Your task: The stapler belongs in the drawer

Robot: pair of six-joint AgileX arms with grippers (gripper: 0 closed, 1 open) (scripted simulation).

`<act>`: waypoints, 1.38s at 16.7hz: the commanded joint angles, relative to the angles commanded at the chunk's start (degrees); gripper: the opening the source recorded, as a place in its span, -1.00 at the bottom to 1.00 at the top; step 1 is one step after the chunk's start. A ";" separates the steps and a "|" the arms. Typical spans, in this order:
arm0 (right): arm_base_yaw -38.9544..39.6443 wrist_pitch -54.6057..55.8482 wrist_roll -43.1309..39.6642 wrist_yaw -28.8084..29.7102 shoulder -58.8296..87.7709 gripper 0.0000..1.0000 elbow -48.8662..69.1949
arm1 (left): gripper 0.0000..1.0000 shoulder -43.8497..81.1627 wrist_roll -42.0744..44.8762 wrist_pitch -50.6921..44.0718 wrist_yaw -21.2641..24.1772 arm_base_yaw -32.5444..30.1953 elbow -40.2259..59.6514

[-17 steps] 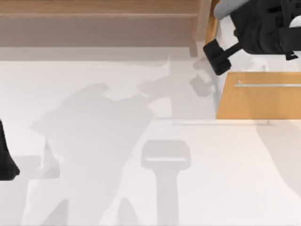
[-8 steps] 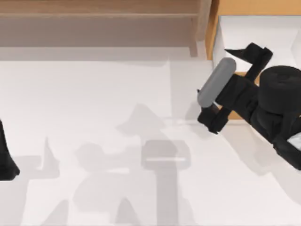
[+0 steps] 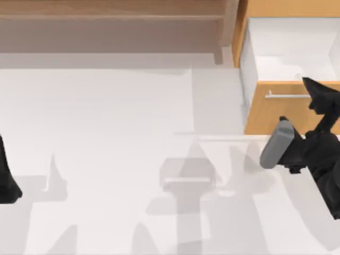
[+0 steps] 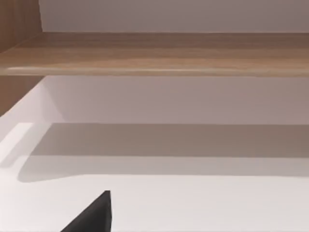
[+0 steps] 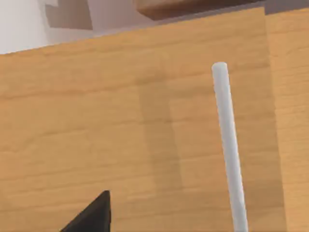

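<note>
At table's right, right gripper [image 3: 319, 98] overlaps open drawer [image 3: 281, 114] front; its grip perhaps empty, unclear.

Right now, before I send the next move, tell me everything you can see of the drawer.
The drawer sits at the table's right, by the far edge, beside the brown shelf unit. It is pulled open: white inner walls and a white floor show, and nothing can be seen lying inside. Its front is orange-tan wood grain with a thin silver bar handle running across it. The right gripper hangs over the front near that handle; contact cannot be told.
</note>
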 joint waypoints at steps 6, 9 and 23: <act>-5.09 11.87 -11.21 5.34 5.01 1.00 -3.96 | 1.00 0.00 0.00 0.00 0.00 0.00 0.00; -5.09 11.87 -11.21 5.34 5.01 1.00 -3.96 | 1.00 0.00 0.00 0.00 0.00 0.00 0.00; -7.28 7.46 -11.23 3.16 5.95 0.70 1.43 | 1.00 0.00 0.00 0.00 0.00 0.00 0.00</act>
